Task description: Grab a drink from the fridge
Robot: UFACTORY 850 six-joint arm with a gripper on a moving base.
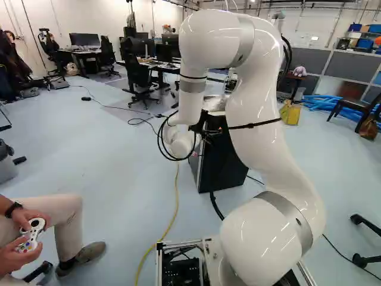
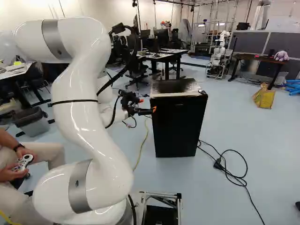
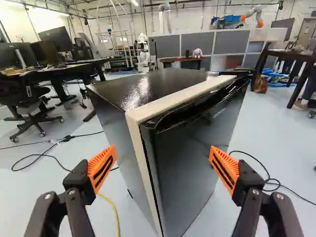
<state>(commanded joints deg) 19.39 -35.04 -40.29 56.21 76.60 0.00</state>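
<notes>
So the claw (image 2: 147,105) is spread wide, with nothing between the pads (image 3: 102,167) in its grip. The wrist view shows this best: the two fingers stand well apart, with the near corner of the fridge (image 2: 178,126) ahead, in the gap between them. In the right base view one orange tip overlaps the fridge's side edge, but I can't tell if it's actually touching.

The fridge stands on the floor (image 2: 253,136) ahead of the arm (image 2: 70,117). The left base view mostly buries it behind the arm, while the right base view gives you nearly the whole box, plus a black cable (image 2: 246,168) looped on the floor beside it. Only the wrist view really shows the scooped recess (image 3: 192,106) along the upper edge of the door (image 3: 190,163). That door looks shut, so any drink inside is hidden.

Materials-wise, the pads are orange wedges with ribbed edges and dark slots. The fridge top (image 3: 163,84) is glossy black with bright speckled glare, edged by a flat cream strip (image 3: 173,98), and the door is smooth and dark. The arm is all rounded, shiny white shells with grey bands.

Further out, there's a thin yellow cable (image 1: 177,205) snaking over the floor, a crinkly yellow bag (image 2: 265,97), a plush toy (image 2: 281,56) on a table (image 2: 255,57), and another robot (image 2: 219,56) at the back.
</notes>
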